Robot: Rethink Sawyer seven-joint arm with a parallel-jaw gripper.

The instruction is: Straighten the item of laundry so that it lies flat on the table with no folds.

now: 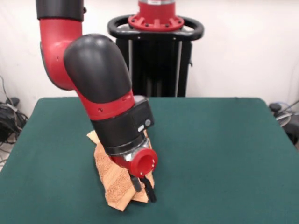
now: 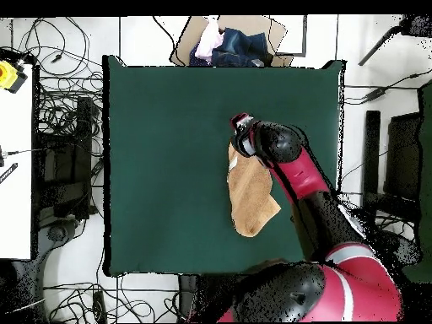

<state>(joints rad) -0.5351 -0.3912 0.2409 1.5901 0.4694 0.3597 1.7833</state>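
Front view: towel is seen bunched in a narrow folded strip on the green counter. Pincer is lowered onto its near corner, jaws wide apart, presumably for pulling it open.

Overhead view: towel is seen still folded, right of counter centre.

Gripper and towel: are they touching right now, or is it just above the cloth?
Cannot tell. In the front view the gripper overlaps the towel's near edge with no gap visible, but contact isn't plain; overhead, the arm hides that spot.

Claw on towel, table's near edge
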